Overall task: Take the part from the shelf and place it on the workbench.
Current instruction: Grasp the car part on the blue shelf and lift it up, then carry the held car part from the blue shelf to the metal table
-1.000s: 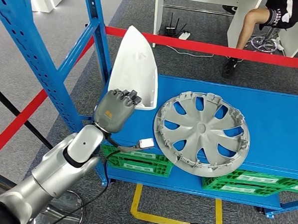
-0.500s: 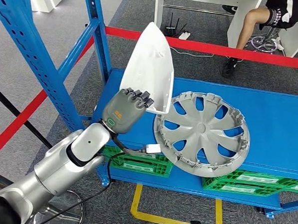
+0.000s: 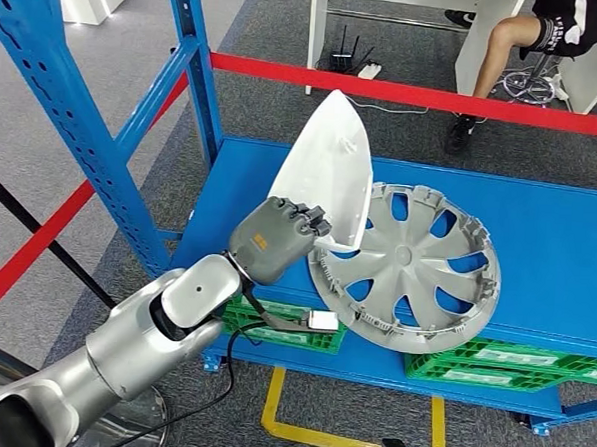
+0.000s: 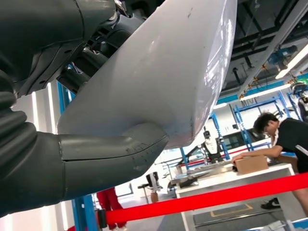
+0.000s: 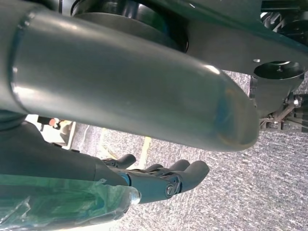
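Note:
The part is a white, pointed plastic shell (image 3: 330, 170). My left hand (image 3: 276, 237) grips it by its lower edge and holds it upright above the blue shelf. Its lower right corner hangs over the left rim of a grey wheel cover (image 3: 429, 265) that lies flat on the shelf. In the left wrist view the shell (image 4: 163, 72) is very close, with my grey thumb (image 4: 109, 154) pressed under it. My right hand (image 5: 163, 178) hangs low over the grey carpet, its dark fingers stretched out with nothing in them.
A blue shelf frame (image 3: 74, 112) stands at the left. Red barrier tape (image 3: 438, 96) runs behind the shelf. Green plastic pallets (image 3: 499, 366) sit under the shelf's front edge. A person (image 3: 547, 36) sits at a white desk at the back right. Yellow floor marking (image 3: 275, 403) lies below.
My left hand has carried the white shell to the right, from beside the shelf post to over the wheel cover's left rim. The wheel cover has not moved.

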Robot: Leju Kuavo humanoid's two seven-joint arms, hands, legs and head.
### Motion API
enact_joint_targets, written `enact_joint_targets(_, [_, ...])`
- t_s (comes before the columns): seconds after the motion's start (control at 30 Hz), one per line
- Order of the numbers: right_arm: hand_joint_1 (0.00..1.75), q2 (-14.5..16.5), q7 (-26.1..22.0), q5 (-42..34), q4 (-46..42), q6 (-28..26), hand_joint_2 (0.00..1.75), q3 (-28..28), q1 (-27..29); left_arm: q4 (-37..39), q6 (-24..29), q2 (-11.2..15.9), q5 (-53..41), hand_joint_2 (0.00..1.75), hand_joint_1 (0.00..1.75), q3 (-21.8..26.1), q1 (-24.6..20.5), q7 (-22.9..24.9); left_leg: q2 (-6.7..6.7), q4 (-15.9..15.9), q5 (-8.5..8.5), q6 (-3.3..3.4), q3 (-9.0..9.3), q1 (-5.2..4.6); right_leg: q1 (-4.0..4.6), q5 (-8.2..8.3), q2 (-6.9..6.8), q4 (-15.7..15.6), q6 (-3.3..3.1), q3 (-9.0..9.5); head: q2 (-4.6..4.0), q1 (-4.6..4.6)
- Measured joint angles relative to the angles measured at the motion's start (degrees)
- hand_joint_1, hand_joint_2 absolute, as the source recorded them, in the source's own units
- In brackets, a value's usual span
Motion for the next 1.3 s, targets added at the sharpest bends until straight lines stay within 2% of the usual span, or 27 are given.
enact_joint_targets(0.1, [0.0, 0.1, 0.0, 0.1, 0.0, 0.0, 0.0, -0.1, 0.0, 0.0, -0.6, -0.2, 0.2, 1.75, 1.75, -0.7, 0.0, -0.1, -0.03, 0.3, -0.2, 0.44, -0.1, -0.27, -0.29, 0.11, 0.01, -0.2, 0.33, 0.04, 0.0, -0.02])
enact_joint_targets(0.2, [0.0, 0.3, 0.0, 0.2, 0.0, 0.0, 0.0, -0.4, 0.0, 0.0, -1.3, -0.5, 0.4, 1.75, 1.75, -1.3, -0.1, -0.1, -0.02, -0.1, 0.29, 1.19, -0.03, -0.45, -0.55, 0.37, 0.03, -0.4, 0.96, 0.09, 0.0, -0.03])
enact_joint_targets(0.27, [0.0, 0.4, 0.0, 0.2, 0.0, 0.0, 0.0, -0.6, 0.0, 0.1, -1.7, -0.8, 0.5, 1.75, 1.75, -1.7, -0.2, -0.1, 0.04, -1.1, 1.03, 1.75, 0.16, -0.3, -0.58, -0.91, -0.14, 0.8, 1.21, -0.63, 0.0, 0.06])
enact_joint_targets(0.3, [0.0, 0.4, 0.0, 0.3, 0.0, 0.0, 0.0, -0.6, 0.0, 0.1, -1.8, -1.0, 0.5, 1.75, 1.75, -1.9, -0.2, -0.1, 0.07, -1.4, 1.32, 1.94, 0.2, -0.19, -0.54, -2.53, -0.24, 3.1, 1.22, -1.64, 0.0, 0.15])
enact_joint_targets(0.37, [0.0, 0.4, 0.0, 0.3, 0.0, 0.0, 0.0, -0.6, 0.0, 0.2, -2.0, -1.1, 0.5, 1.75, 1.75, -2.2, -0.3, -0.1, 0.12, -1.5, 1.5, 2.09, 0.02, -0.26, -0.43, -6.61, -0.34, 10.8, 1.23, -4.77, 0.0, 0.28])
enact_joint_targets(0.4, [0.0, 0.4, 0.0, 0.3, 0.0, 0.0, 0.0, -0.6, 0.1, 0.3, -2.1, -1.2, 0.5, 1.75, 1.75, -2.4, -0.2, -0.1, 0.13, -1.5, 1.57, 2.05, -0.08, -0.3, -0.41, -7.88, -0.34, 14.3, 1.29, -6.13, 0.0, 0.29])
enact_joint_targets(0.43, [0.0, 0.5, 0.0, 0.3, 0.0, 0.0, 0.0, -0.6, 0.1, 0.5, -2.2, -1.2, 0.5, 1.75, 1.75, -2.5, -0.2, -0.1, 0.15, -1.5, 1.66, 1.97, -0.17, -0.3, -0.4, -8.11, -0.35, 16.1, 1.37, -6.68, 0.0, 0.29])
enact_joint_targets(0.47, [0.0, 0.5, 0.0, 0.3, 0.0, 0.0, 0.0, -0.6, 0.1, 0.6, -2.3, -1.2, 0.5, 1.75, 1.75, -2.7, -0.1, -0.1, 0.15, -1.5, 1.75, 1.84, -0.25, -0.25, -0.43, -7.22, -0.37, 15.5, 1.45, -6.14, 0.0, 0.29])
enact_joint_targets(0.5, [0.0, 0.5, 0.0, 0.3, 0.0, 0.0, 0.0, -0.6, 0.1, 0.7, -2.3, -1.2, 0.5, 1.75, 1.75, -2.8, -0.1, -0.1, 0.13, -1.4, 1.83, 1.67, -0.32, -0.12, -0.5, -5.49, -0.41, 12.7, 1.56, -4.5, 0.0, 0.29])
enact_joint_targets(0.57, [0.0, 0.6, 0.0, 0.4, 0.0, 0.0, 0.0, -0.6, 0.0, 0.8, -2.3, -1.2, 0.5, 1.75, 1.75, -3.0, -0.2, -0.1, 0.06, -1.0, 1.94, 1.0, -0.64, -0.02, -0.63, -2.78, -0.38, 5.1, 1.85, -0.21, 0.0, 0.44])
enact_joint_targets(0.6, [0.0, 0.6, 0.0, 0.4, 0.0, 0.0, 0.0, -0.7, -0.1, 0.8, -2.3, -1.2, 0.5, 1.75, 1.75, -3.1, -0.2, -0.1, 0.02, -0.8, 2.06, 0.58, -0.84, -0.1, -0.64, -2.18, -0.27, 2.7, 1.69, 1.14, 0.0, 0.53])
enact_joint_targets(0.63, [0.0, 0.7, 0.0, 0.4, 0.0, 0.0, 0.0, -0.7, -0.1, 0.8, -2.3, -1.2, 0.5, 1.75, 1.75, -3.1, -0.3, -0.1, -0.03, -0.6, 2.27, 0.12, -1.07, -0.25, -0.62, -2.16, -0.13, 1.6, 1.4, 1.68, 0.0, 0.58])
enact_joint_targets(0.73, [0.0, 0.8, 0.0, 0.5, 0.0, 0.0, 0.0, -0.8, -0.1, 0.8, -2.4, -1.1, 0.5, 1.75, 1.75, -3.4, -0.3, -0.1, -0.03, -0.3, 2.59, -0.77, -1.68, -0.24, -0.47, -1.69, 0.01, 2.0, -0.15, 0.82, 0.0, 0.53])
enact_joint_targets(0.77, [0.0, 0.8, 0.0, 0.5, 0.0, 0.0, 0.0, -0.9, -0.1, 0.8, -2.4, -1.1, 0.5, 1.75, 1.75, -3.5, -0.4, -0.1, 0.05, 0.5, 1.59, -0.97, -2.12, -0.17, -0.46, -1.35, -0.04, 2.0, -0.73, 0.41, 0.0, 0.5])
enact_joint_targets(0.8, [0.0, 0.8, 0.0, 0.5, -0.1, 0.0, 0.0, -0.9, -0.1, 0.9, -2.4, -1.0, 0.5, 1.75, 1.75, -3.5, -0.4, -0.1, 0.12, 2.3, -0.27, -1.15, -2.89, -0.14, -0.47, -0.93, -0.12, 1.9, -1.33, -0.08, 0.0, 0.44])
enact_joint_targets(0.87, [0.0, 0.8, 0.0, 0.5, -0.1, 0.0, 0.0, -1.0, -0.1, 0.9, -2.4, -1.0, 0.5, 1.75, 1.75, -3.7, -0.5, 0.0, 0.2, 8.9, -5.31, -1.36, -5.05, -0.16, -0.3, -0.05, -0.28, 1.9, -2.19, -1.27, 0.0, 0.31])
enact_joint_targets(0.9, [0.0, 0.8, 0.0, 0.5, -0.1, 0.0, 0.0, -1.1, -0.1, 1.0, -2.4, -1.0, 0.5, 1.75, 1.75, -3.7, -0.5, 0.0, 0.2, 12.3, -7.21, -1.35, -5.97, -0.17, -0.16, 0.41, -0.36, 1.9, -2.38, -1.91, 0.0, 0.3])
enact_joint_targets(0.93, [0.0, 0.8, 0.0, 0.5, -0.1, 0.0, 0.0, -1.2, -0.1, 1.0, -2.5, -1.0, 0.5, 1.75, 1.75, -3.8, -0.6, 0.0, 0.2, 14.4, -8.07, -1.25, -6.26, -0.2, -0.01, 0.89, -0.43, 1.9, -2.47, -2.57, 0.0, 0.29])
enact_joint_targets(0.97, [0.0, 0.8, 0.0, 0.5, -0.1, 0.0, 0.0, -1.3, -0.1, 1.1, -2.5, -1.0, 0.5, 1.75, 1.75, -4.0, -0.6, 0.1, 0.2, 14.9, -7.75, -1.03, -5.7, -0.25, 0.15, 1.41, -0.48, 1.9, -2.5, -3.25, 0.0, 0.29])
enact_joint_targets(1.0, [0.0, 0.8, 0.0, 0.6, -0.1, 0.0, 0.0, -1.3, -0.1, 1.2, -2.6, -1.0, 0.5, 1.75, 1.75, -4.0, -0.6, 0.1, 0.2, 13.6, -6.59, -0.7, -4.25, -0.35, 0.3, 1.95, -0.51, 1.9, -2.52, -3.92, 0.0, 0.29])
enact_joint_targets(1.07, [0.0, 0.8, 0.0, 0.7, -0.1, 0.0, 0.0, -1.5, -0.1, 1.3, -2.6, -1.1, 0.5, 1.75, 1.75, -4.1, -0.7, 0.1, 0.2, 7.2, -4.5, 0.27, 0.72, -0.77, 0.58, 3.04, -0.52, 1.9, -2.42, -5.09, 0.0, 0.29])
enact_joint_targets(1.1, [0.0, 0.8, 0.0, 0.7, -0.1, 0.0, 0.0, -1.5, -0.2, 1.2, -2.6, -1.2, 0.5, 1.75, 1.75, -4.1, -0.9, 0.2, 0.2, 3.8, -4.32, 0.64, 2.98, -0.97, 0.67, 3.55, -0.53, 1.9, -2.25, -5.52, 0.0, 0.33])
enact_joint_targets(1.13, [0.0, 0.8, 0.0, 0.8, -0.1, 0.0, 0.0, -1.5, -0.2, 1.3, -2.6, -1.3, 0.5, 1.75, 1.75, -4.1, -1.1, 0.3, 0.2, 1.3, -4.47, 0.88, 4.46, -1.18, 0.69, 4.11, -0.57, 1.8, -1.97, -5.82, 0.0, 0.34])
enact_joint_targets(1.17, [0.0, 0.8, 0.0, 0.8, -0.2, 0.0, 0.0, -1.5, -0.2, 1.3, -2.6, -1.4, 0.5, 1.75, 1.75, -4.1, -1.3, 0.3, 0.18, -0.1, -4.67, 1.01, 5.02, -1.37, 0.65, 4.68, -0.62, 1.6, -1.6, -5.98, 0.0, 0.33])
enact_joint_targets(1.23, [0.0, 0.8, 0.0, 0.8, -0.2, 0.0, 0.0, -1.6, -0.1, 1.4, -2.7, -1.4, 0.5, 1.75, 1.75, -4.2, -1.3, 0.4, 0.19, -0.9, -3.71, 1.31, 4.49, -1.43, 0.44, 5.59, -0.68, 1.0, -0.82, -6.21, 0.0, 0.3])
enact_joint_targets(1.27, [0.0, 0.8, 0.0, 0.8, -0.2, 0.0, 0.0, -1.7, 0.1, 1.5, -2.8, -1.4, 0.5, 1.75, 1.75, -4.2, -1.3, 0.5, 0.21, -1.1, -3.06, 1.63, 4.1, -1.36, 0.38, 4.91, -0.67, 1.3, -0.54, -6.6, 0.0, 0.32])
enact_joint_targets(1.3, [0.0, 0.8, 0.0, 0.8, -0.2, 0.0, 0.0, -1.8, 0.2, 1.6, -2.9, -1.4, 0.5, 1.75, 1.75, -4.3, -1.3, 0.5, 0.24, -1.3, -2.36, 1.96, 3.64, -1.25, 0.36, 3.1, -0.64, 2.6, -0.34, -7.2, 0.0, 0.42])
